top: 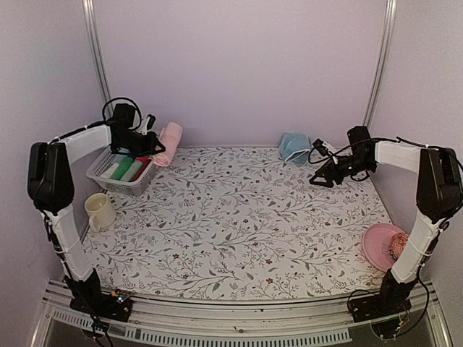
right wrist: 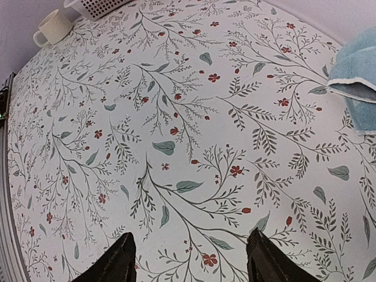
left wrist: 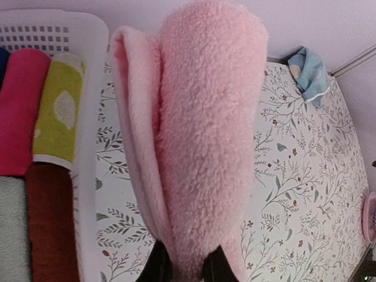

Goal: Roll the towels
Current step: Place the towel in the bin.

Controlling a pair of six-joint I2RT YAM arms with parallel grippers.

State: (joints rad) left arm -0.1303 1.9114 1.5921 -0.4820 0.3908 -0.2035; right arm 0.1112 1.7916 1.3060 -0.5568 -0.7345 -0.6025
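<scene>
Rolled pink towel (left wrist: pixel 205 135) clenched in left gripper (left wrist: pixel 187 269), long axis straight out from the fingers, just right of white basket (left wrist: pixel 88 26). Right gripper (right wrist: pixel 191 247) spread wide, grasping nothing; crumpled blue towel (right wrist: pixel 358 76) close by on tabletop (right wrist: pixel 176 117), far-right.

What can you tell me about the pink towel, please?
The pink towel looks like fluffy fleece, rolled into a thick cylinder with a looser flap along its left side in the left wrist view. The left gripper is shut on its near end. It is just right of the white basket, near the back edge of the table. I cannot tell whether it rests on the table or hangs above it.
</scene>
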